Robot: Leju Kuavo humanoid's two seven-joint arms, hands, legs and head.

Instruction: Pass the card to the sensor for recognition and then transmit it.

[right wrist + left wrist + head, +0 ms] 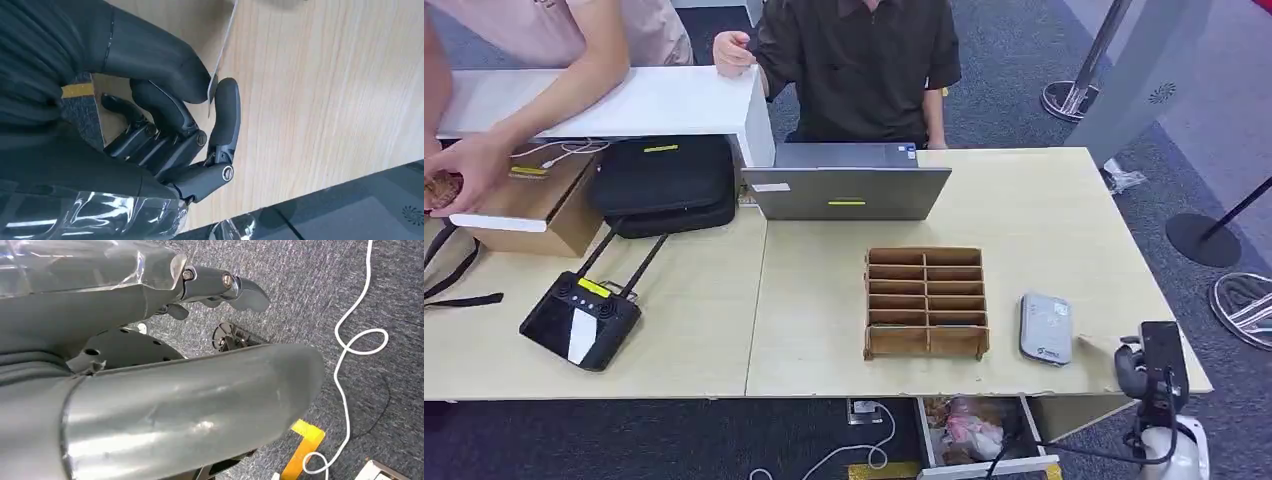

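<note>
Your right hand (pixel 200 130) has its thumb and a dark finger pressed together on the edge of a thin pale card (pixel 225 45), seen almost edge-on in the right wrist view, over the light wooden table (pixel 1044 200). From the head view you can see that hand (pixel 1132 365) at the table's front right corner, with the card (pixel 1096 345) showing as a pale sliver just beside it. The grey card sensor (pixel 1045 328) lies flat on the table near the front edge, just beside the hand and apart from the card.

Your left hand (pixel 215 287) hangs over the grey carpet (pixel 310 285), where a white cable (pixel 350 345) loops; its fingers are open and nearly straight with nothing in them.

Between the sensor and the table's middle stands a brown wooden organiser (pixel 925 300) with 2 columns of open slots. At the back edge sits a grey laptop (pixel 846 182), with a person in a dark shirt (pixel 859 60) seated behind it. Toward the left you have a black remote controller (pixel 581 318) with 2 antennas near the front edge, a black bag (pixel 664 180) and a cardboard box (pixel 539 205) at the back. A second person's arm (pixel 544 90) reaches over the box.
</note>
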